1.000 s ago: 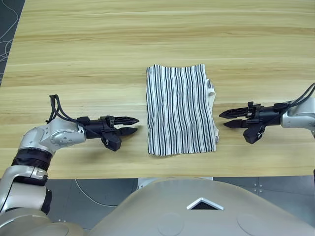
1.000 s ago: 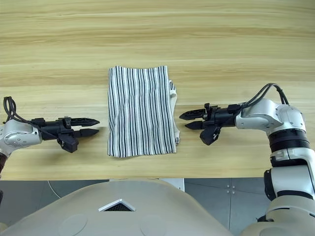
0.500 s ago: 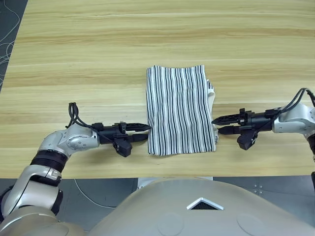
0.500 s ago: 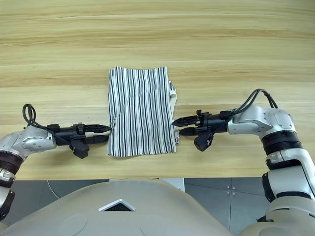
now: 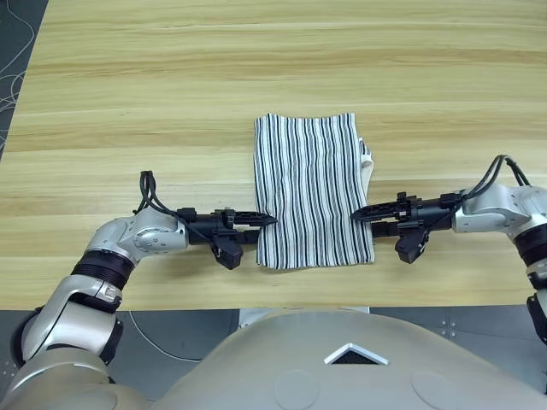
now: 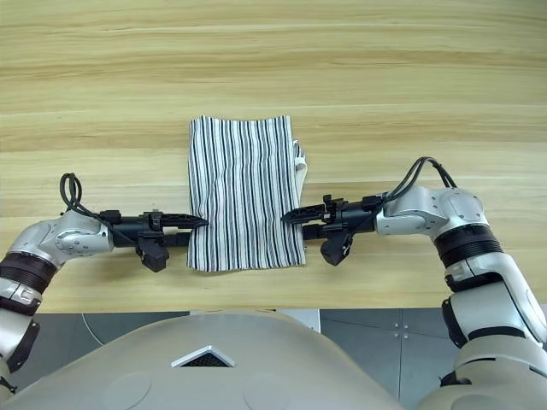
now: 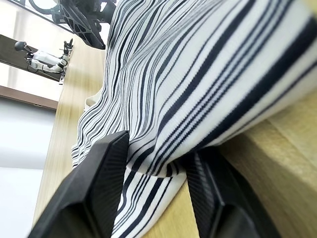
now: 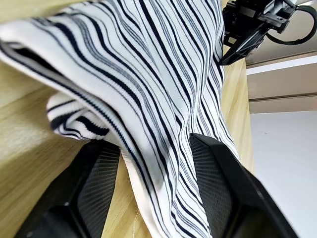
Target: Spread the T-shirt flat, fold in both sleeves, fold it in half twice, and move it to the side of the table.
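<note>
The striped T-shirt (image 5: pixel 312 188) lies folded into a narrow rectangle at the middle of the wooden table (image 5: pixel 154 94), with a white hem poking out on its right side. My left gripper (image 5: pixel 263 227) is at the shirt's left edge near the front corner, open, one finger over the cloth and one under it. The left wrist view shows the cloth (image 7: pixel 188 99) between those spread fingers (image 7: pixel 94 193). My right gripper (image 5: pixel 361 220) is likewise open at the right edge near the front. Its fingers (image 8: pixel 218 193) straddle the layered cloth (image 8: pixel 148 74).
The table's front edge (image 5: pixel 171 303) runs just nearer me than both grippers. Bare wood stretches to the left, right and far side of the shirt. Dark floor with cables (image 5: pixel 13 51) shows past the table's left end.
Both grippers have moved inward, low over the table, from a short way off on either side. Their open fingers now straddle the shirt's left and right edges. The shirt has not shifted.
</note>
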Controlling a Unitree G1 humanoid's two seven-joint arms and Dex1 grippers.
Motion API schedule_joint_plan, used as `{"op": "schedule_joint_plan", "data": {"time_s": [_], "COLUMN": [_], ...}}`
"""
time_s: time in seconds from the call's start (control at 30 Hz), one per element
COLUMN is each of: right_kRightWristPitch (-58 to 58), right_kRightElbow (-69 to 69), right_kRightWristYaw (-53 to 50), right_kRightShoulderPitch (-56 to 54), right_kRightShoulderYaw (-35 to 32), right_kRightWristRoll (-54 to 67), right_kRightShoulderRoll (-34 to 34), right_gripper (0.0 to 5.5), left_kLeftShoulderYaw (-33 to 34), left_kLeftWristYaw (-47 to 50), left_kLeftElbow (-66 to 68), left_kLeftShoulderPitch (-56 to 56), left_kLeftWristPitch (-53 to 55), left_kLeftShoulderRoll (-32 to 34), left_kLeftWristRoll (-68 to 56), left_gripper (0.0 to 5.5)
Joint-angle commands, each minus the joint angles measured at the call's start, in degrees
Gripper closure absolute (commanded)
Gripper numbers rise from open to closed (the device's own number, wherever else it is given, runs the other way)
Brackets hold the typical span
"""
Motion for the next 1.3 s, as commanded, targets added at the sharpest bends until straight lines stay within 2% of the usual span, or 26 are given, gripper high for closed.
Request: {"op": "schedule_joint_plan", "data": {"time_s": [0.03,0.43,0.83,0.9,1.03,1.1,1.17,1.23,1.3], "right_kRightWristPitch": [2.09,4.58,5.39,5.44,5.39,5.46,6.49,10.87,19.75], "right_kRightElbow": [1.68,1.94,2.39,2.31,2.44,3.40,5.33,4.89,0.18], "right_kRightWristYaw": [0.70,-3.09,-4.34,-4.47,-4.01,-2.49,2.16,11.22,23.54], "right_kRightShoulderPitch": [0.45,-1.40,-2.52,-2.62,-2.81,-2.80,-2.71,-2.59,-1.94], "right_kRightShoulderYaw": [3.30,7.44,9.76,9.89,10.23,10.46,11.57,13.80,15.49], "right_kRightWristRoll": [-6.15,-10.54,-10.53,-10.45,-9.43,-6.62,1.14,16.10,34.95], "right_kRightShoulderRoll": [1.05,1.75,0.93,0.94,1.03,1.18,1.31,0.59,-0.97], "right_gripper": [2.95,2.95,5.32,5.34,5.34,5.34,5.34,5.35,5.35], "left_kLeftShoulderYaw": [-1.04,-2.52,-3.16,-3.20,-3.56,-3.64,-3.56,-4.11,-6.43], "left_kLeftWristYaw": [-0.76,-0.52,-0.74,-0.79,-1.29,-1.48,-2.43,-7.08,-19.00], "left_kLeftElbow": [1.25,2.38,3.05,3.00,2.90,2.70,2.05,-0.31,-6.33], "left_kLeftShoulderPitch": [-0.43,-0.46,-1.50,-1.55,-1.65,-1.73,-2.21,-3.29,-2.54], "left_kLeftWristPitch": [0.50,0.85,1.03,1.09,1.13,1.25,2.96,7.86,17.73], "left_kLeftShoulderRoll": [-0.60,-2.25,-2.43,-2.45,-2.41,-2.37,-2.27,-1.35,1.79], "left_kLeftWristRoll": [1.64,2.79,2.21,2.07,1.62,1.56,1.04,-1.04,-8.50], "left_gripper": [3.51,3.51,5.23,5.40,5.40,5.40,5.40,5.40,5.40]}}
